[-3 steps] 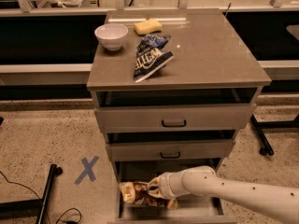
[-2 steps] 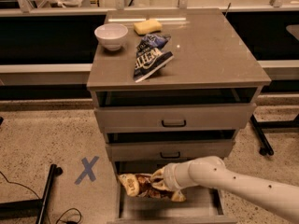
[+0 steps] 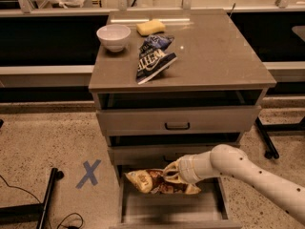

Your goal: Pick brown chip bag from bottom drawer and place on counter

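The brown chip bag (image 3: 155,181) hangs crinkled above the open bottom drawer (image 3: 171,208), tan at both ends, dark in the middle. My gripper (image 3: 170,172) comes in from the right on the white arm and is shut on the bag's upper edge, holding it clear of the drawer floor. The counter (image 3: 214,56) is the grey-brown top of the cabinet, above the two upper drawers.
On the counter stand a white bowl (image 3: 113,36), a yellow sponge (image 3: 151,27) and a dark blue chip bag (image 3: 154,58). The upper drawers (image 3: 177,121) have black handles. A blue X (image 3: 89,173) marks the floor at left, beside a black stand leg (image 3: 47,199).
My gripper has lifted the brown chip bag up off the drawer floor and shifted it slightly right; the arm has risen with it.
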Controlling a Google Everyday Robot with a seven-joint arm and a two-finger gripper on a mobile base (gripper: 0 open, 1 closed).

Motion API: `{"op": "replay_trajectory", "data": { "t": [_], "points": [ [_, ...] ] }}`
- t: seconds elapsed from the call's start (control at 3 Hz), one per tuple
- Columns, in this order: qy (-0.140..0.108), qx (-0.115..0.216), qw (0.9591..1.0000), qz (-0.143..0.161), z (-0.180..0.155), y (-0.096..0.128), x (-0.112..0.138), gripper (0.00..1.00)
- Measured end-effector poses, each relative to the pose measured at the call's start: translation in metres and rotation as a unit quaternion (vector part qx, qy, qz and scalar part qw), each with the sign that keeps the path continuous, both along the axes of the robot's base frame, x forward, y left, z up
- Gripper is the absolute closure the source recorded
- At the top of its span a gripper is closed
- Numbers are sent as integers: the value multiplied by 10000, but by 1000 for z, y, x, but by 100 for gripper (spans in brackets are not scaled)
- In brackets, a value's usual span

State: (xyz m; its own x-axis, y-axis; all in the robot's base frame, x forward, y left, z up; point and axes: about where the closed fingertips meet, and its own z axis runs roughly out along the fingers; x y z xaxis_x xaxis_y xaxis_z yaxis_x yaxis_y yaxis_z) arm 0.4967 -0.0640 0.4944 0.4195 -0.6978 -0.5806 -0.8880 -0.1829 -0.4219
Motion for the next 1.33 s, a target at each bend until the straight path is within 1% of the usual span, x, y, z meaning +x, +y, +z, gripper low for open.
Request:
{"op": "replay_trajectory", "data": {
  "t": [0.33, 0.67, 1.0, 1.33],
  "points": [
    [10, -4, 10000, 17, -1, 1, -2, 100],
    [-67, 73, 9997, 224, 19, -3, 2, 100],
    [-240, 196, 9975, 633, 66, -14, 10, 100],
    [-449, 135, 9940, 991, 114, -27, 14, 100]
  ]
}}
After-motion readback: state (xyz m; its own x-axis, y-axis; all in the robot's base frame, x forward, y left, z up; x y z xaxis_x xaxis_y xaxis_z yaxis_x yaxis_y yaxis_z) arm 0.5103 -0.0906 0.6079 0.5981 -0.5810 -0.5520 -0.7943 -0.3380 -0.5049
